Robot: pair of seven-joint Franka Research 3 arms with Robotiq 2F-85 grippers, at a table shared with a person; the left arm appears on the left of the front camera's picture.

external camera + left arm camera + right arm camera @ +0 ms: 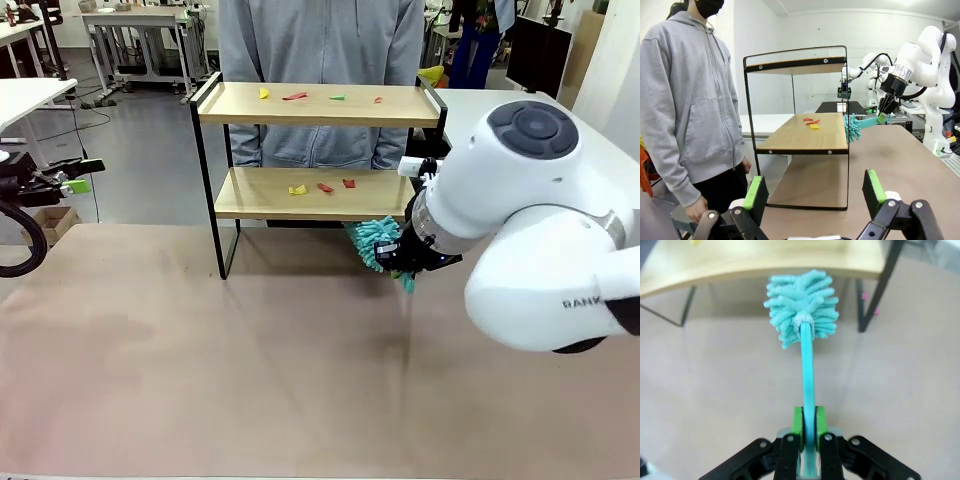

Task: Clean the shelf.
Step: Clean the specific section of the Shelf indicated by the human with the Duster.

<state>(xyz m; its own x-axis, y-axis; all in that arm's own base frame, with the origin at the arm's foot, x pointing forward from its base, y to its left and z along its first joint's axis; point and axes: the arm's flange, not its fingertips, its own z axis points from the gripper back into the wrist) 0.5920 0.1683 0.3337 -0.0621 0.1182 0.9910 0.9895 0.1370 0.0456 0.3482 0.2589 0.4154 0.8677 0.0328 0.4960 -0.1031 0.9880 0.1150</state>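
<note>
The right gripper [809, 422] is clamped tight on the flat handle of a teal duster [801, 315], green pads [798, 421] pressing both faces. The duster's long axis runs straight out from the jaws toward the shelf [400, 105], fluffy head leading. The head sits at the right end of the lower board's front edge, level with it or just below; whether it touches the wood cannot be told. The shelf stands at the far side of the table [250, 350] with its long axis across the front view and its open front facing the robot. 4 scraps [295, 97] lie on the top board and 3 on the lower one, in yellow, red and green. The right arm's bulk covers the shelf's right legs in the front view, and the gripper hides most of the handle there. The left gripper [815, 192] hangs off to the left, well apart from the shelf, jaws spread wide with nothing between them. A person [320, 40] in a grey hoodie stands just behind the shelf, cut off above the chest in the front view.
</note>
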